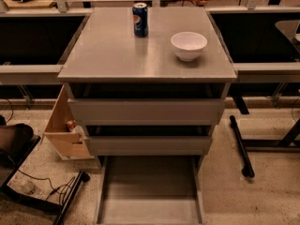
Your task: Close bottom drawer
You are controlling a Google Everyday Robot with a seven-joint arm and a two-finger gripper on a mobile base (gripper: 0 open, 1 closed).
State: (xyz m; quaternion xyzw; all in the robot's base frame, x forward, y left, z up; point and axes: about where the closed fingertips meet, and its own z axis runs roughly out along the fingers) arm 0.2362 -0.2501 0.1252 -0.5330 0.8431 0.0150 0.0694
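The bottom drawer (149, 191) of the grey cabinet stands pulled far out toward the camera, showing a shallow plain grey tray with nothing in it; its front lies below the picture's lower edge. Above it sit the medium-width drawer front (147, 145) and the widest drawer front (146, 110), both nearly pushed in. My gripper is out of view; no part of the arm shows.
On the cabinet top (117, 60) stand a blue Pepsi can (140, 19) and a white bowl (188, 45). A cardboard box (63, 125) leans at the cabinet's left. Cables and a dark frame (42, 191) lie on the floor at left; a black table leg (241, 146) is at right.
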